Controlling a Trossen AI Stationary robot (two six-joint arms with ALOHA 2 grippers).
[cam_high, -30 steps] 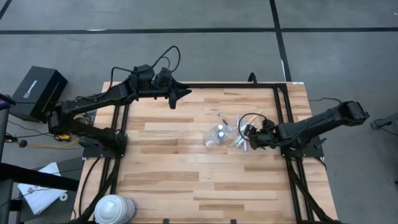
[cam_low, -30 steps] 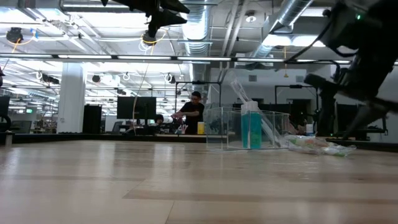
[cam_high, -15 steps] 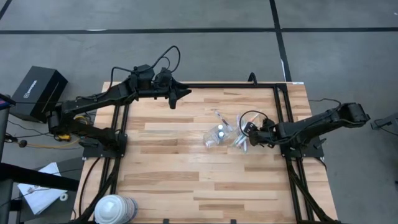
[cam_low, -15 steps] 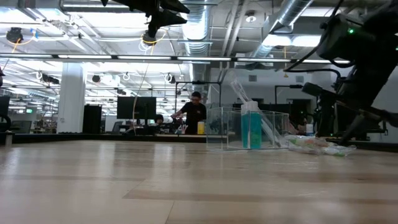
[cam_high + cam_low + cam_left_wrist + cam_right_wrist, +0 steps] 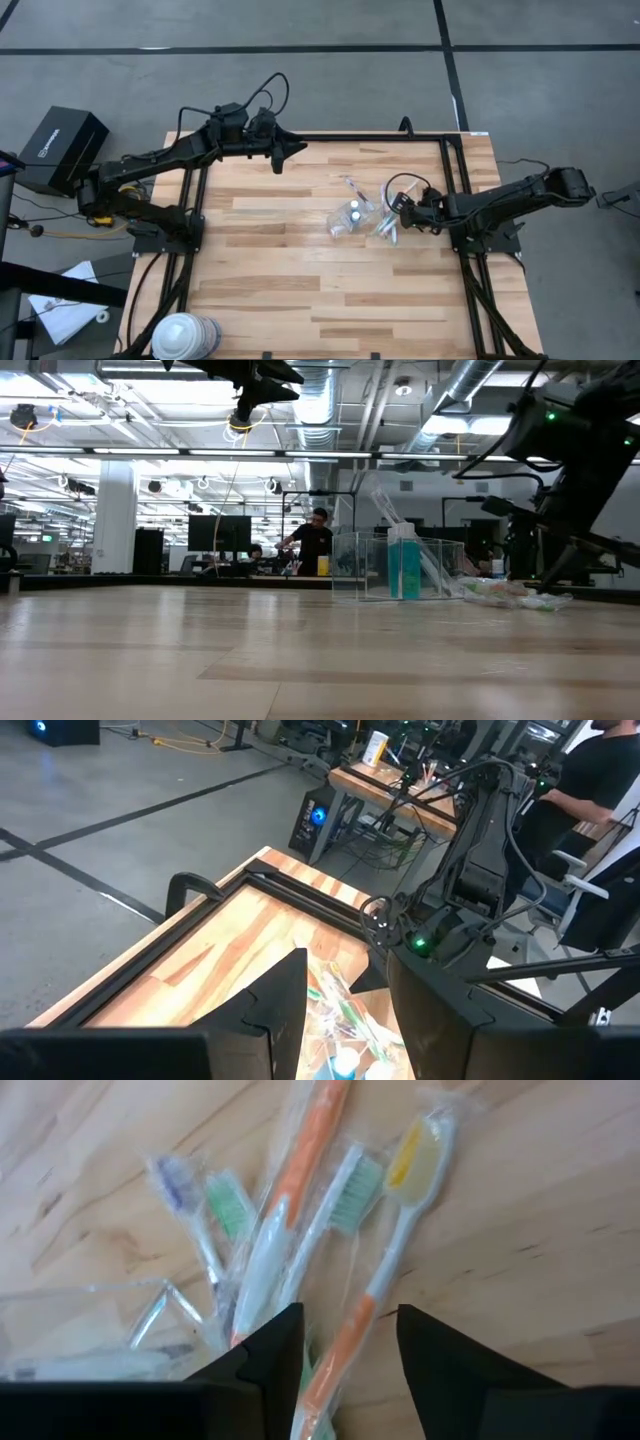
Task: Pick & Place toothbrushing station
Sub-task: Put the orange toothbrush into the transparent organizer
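A see-through cup stands right of the table's middle with two white-capped blue bottles upright in it. Beside it lie several wrapped toothbrushes, flat on the wood. My right gripper slants down over them, open. Its fingers stand on either side of the orange-and-white handle of a yellow-headed toothbrush, and I see no touch. In the high view this gripper is just right of the pile. My left gripper hangs high over the far left, open with nothing between its fingers.
A big white-and-blue roll stands at the near left corner. Black frame rails run along the table's edges. A black box sits off the table to the left. People are far off in the room. Bare wood fills the near half.
My right gripper has moved a little toward the table's far edge and sunk toward the toothbrush pile. The cup and toothbrushes lie as before.
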